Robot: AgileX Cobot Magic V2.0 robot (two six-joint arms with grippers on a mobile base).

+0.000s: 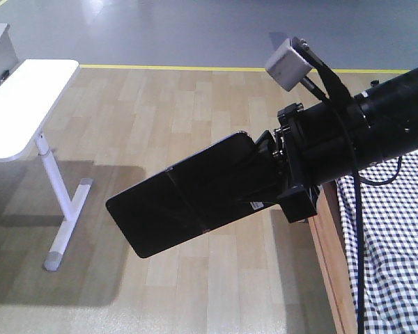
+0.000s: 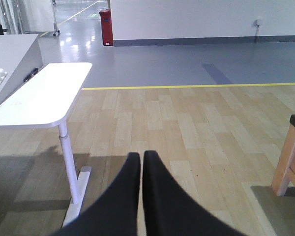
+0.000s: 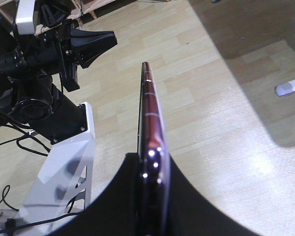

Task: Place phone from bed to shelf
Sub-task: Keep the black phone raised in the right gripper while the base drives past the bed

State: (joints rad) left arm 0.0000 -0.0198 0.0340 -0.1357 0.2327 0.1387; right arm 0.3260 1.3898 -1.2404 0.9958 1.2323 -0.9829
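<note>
My right gripper (image 1: 259,175) is shut on one end of the phone (image 1: 174,209), a large flat glossy black slab held in the air over the wood floor, left of the bed (image 1: 397,250). In the right wrist view the phone (image 3: 150,113) shows edge-on with its rose-gold rim, clamped between the black fingers (image 3: 187,206) of the right gripper (image 3: 151,162). My left gripper (image 2: 141,157) is shut with nothing in it and hangs above the floor; it also shows as a black wedge (image 3: 110,39). I cannot make out the shelf for certain.
A white table (image 1: 21,104) on a white leg stands at the left, also seen in the left wrist view (image 2: 39,98). The bed's wooden side rail (image 1: 331,257) runs along the lower right. The robot's white base (image 3: 64,172) and pale wood floor (image 3: 96,6) show in the right wrist view.
</note>
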